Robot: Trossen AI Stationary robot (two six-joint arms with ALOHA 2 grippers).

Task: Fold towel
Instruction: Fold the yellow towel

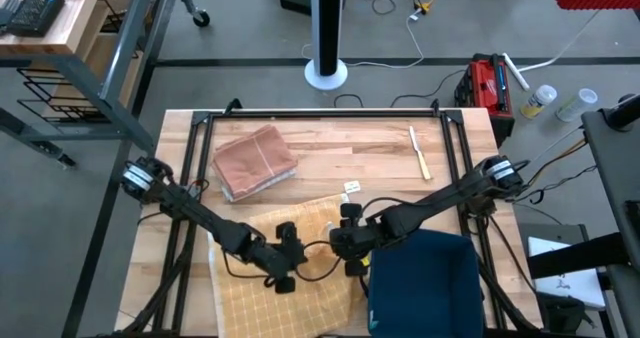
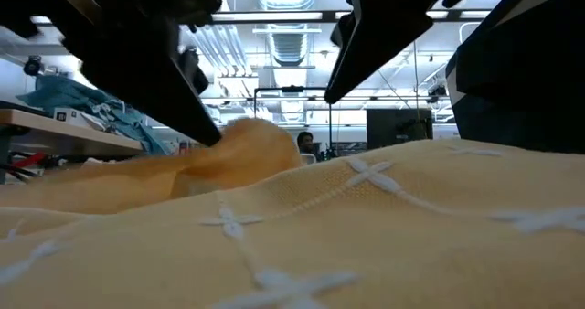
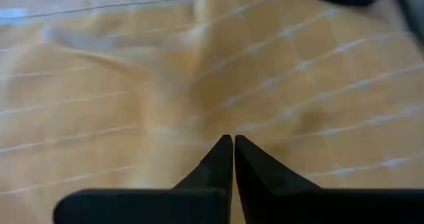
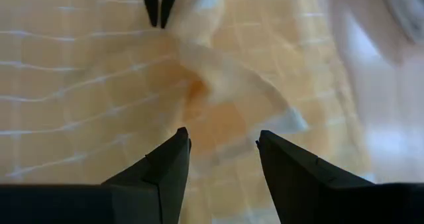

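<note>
A yellow towel (image 1: pixel 250 296) with a white grid lies spread at the table's near middle, rumpled around a raised ridge (image 4: pixel 225 78). My left gripper (image 3: pixel 232 139) is shut at one end of that ridge. It also shows in the right wrist view as the left gripper (image 4: pixel 161 22). My right gripper (image 4: pixel 222 141) hovers open over the ridge's other end, one finger on either side, touching nothing. In the high view the left gripper (image 1: pixel 300 261) and right gripper (image 1: pixel 340 246) face each other closely over the towel. My left gripper is shut above the towel at the end of the raised ridge (image 4: pixel 169 35) with nothing between its two fingertips (image 3: pixel 224 151), slanting down from the table's left. The cloth bulges up beside them (image 2: pixel 256 144) while the rest lies on the table.
A folded brown towel (image 1: pixel 255 161) lies at the far left of the table. A dark blue bin stands at the near right, next to the right arm. A slim white tool (image 1: pixel 418 153) lies at the far right and a small white tag (image 1: pixel 352 187) near the middle.
</note>
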